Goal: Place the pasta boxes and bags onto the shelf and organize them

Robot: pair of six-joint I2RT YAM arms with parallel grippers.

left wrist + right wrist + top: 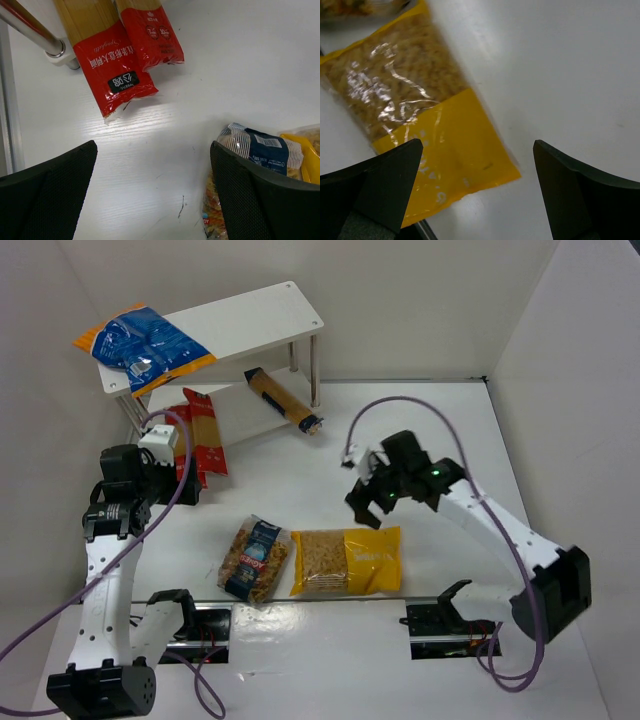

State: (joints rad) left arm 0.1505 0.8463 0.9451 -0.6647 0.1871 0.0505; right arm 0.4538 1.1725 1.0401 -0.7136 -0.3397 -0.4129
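I see the shelf (262,308) at upper left carrying one blue-and-orange bag (140,345) on top and one tan box (283,400) poking off its lower board, two red packs (120,60) marked "Spaghetti" on that same board by its leg, one clear blue-labelled bag (254,558) just beside one yellow bag (348,560) at lower centre, with the left end effector (153,165) and right end effector (477,147) both spread, holding nothing.

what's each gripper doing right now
Left gripper: open, holding nothing.
Right gripper: open, holding nothing.
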